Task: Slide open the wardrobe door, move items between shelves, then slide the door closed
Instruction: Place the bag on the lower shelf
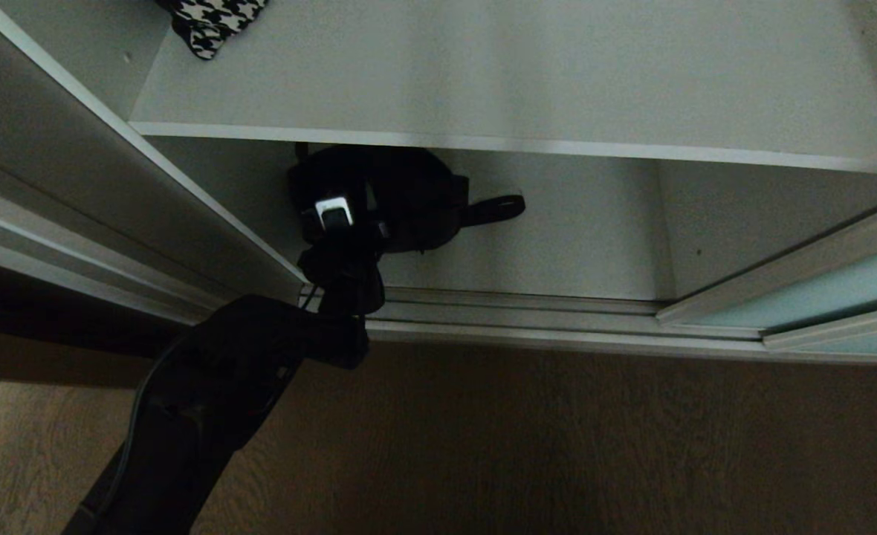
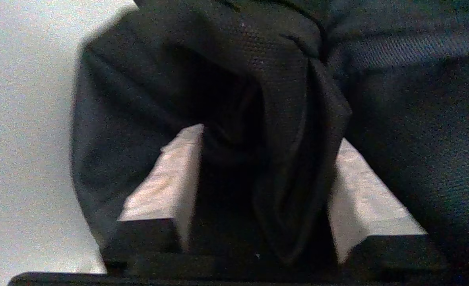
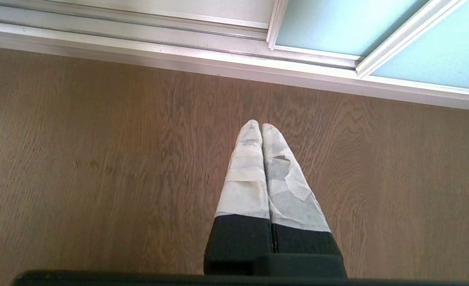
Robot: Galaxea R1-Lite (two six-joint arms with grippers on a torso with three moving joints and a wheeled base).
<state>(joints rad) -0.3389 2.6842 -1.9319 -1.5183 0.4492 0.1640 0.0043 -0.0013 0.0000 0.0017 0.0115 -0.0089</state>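
Black fabric bag on bottom shelf; left gripper spread, strap fold between fingers; right gripper pressed closed; risk: withdrawal snags strap.

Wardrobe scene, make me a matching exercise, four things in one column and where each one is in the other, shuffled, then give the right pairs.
Things:
1. black bag
2. houndstooth piece
3. sliding wardrobe door
4. right gripper

Places:
A. over the bare wooden floor, fingers together
B. on the upper shelf, far left corner
C. pushed to the right end of the track
D. on the lower shelf, with the left gripper spread around a fold of it

Pairs: 1-D, 2-B, 3-C, 4-A
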